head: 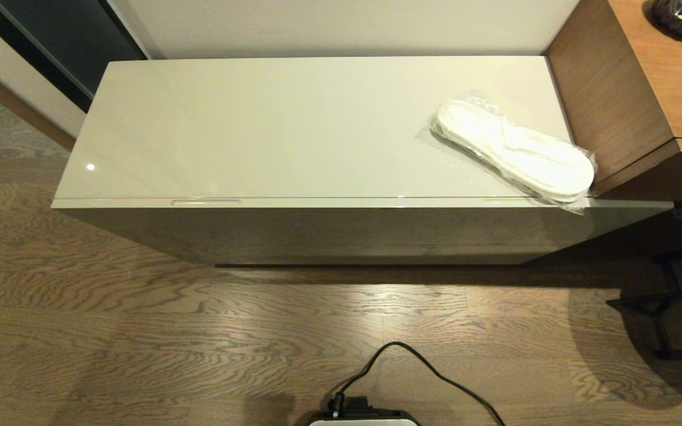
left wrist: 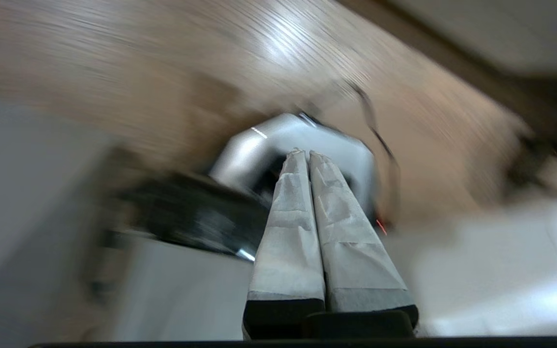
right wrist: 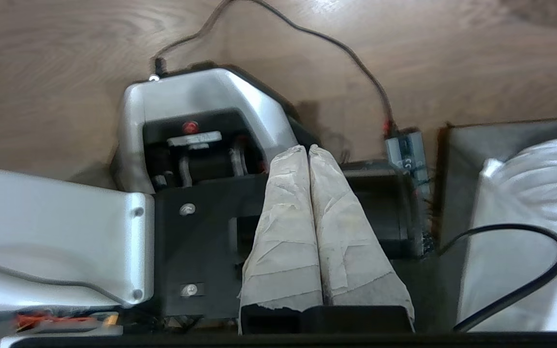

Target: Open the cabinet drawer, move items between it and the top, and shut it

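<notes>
Head view is showing the long glossy beige cabinet drawer (head: 341,203) sitting shut, plastic-sealed white slippers (head: 515,149) lying on the cream top (head: 270,124) awaiting transfer; 2 grippers, left gripper (left wrist: 302,153) and right gripper (right wrist: 306,148), are pinching closed, carrying nothing, aiming at the robot's base.

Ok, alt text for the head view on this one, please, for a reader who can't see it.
A long glossy beige cabinet stands against a wall on a wood floor, its drawer shut. White slippers in clear plastic lie on the top's right end beside a brown wooden unit. Neither arm is in view; a black cable runs from the robot's base at the bottom edge.
</notes>
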